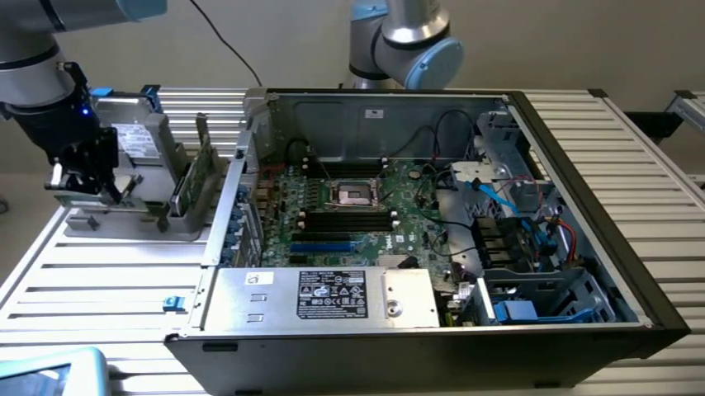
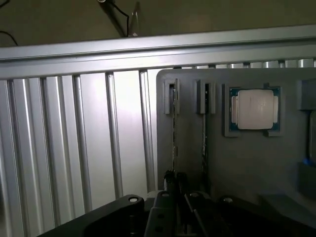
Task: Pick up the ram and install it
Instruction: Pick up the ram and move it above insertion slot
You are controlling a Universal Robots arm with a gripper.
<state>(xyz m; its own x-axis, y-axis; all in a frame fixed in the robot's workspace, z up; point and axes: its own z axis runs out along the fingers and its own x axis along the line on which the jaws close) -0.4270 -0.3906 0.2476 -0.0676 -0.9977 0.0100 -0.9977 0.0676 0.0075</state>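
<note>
Ram (image 2: 173,133) is held on edge above a slot of the grey holder (image 2: 188,148). Our hand (image 2: 174,178) is closed on its near end, fingertips pinched tight either side of the thin board. We mark it as gripped and lifted: its far end is clear of the slot bracket. Second stick (image 2: 204,133) runs parallel in the next slot, just beside, untouched. Past that, a square silver chip (image 2: 255,109) lies flat in its own recess of the holder. The holder rests on the slatted metal counter (image 2: 98,138).

In the exterior view, our arm (image 1: 33,74) reaches down over the holder at the exterior view's left, near the open case (image 1: 364,124). Inside the case we note a green board (image 1: 319,239) with a row of black slots (image 1: 347,221) mid-board. A grey box with a label (image 1: 330,295) sits along the case's near edge. Another arm (image 1: 402,37) stands behind the case.
</note>
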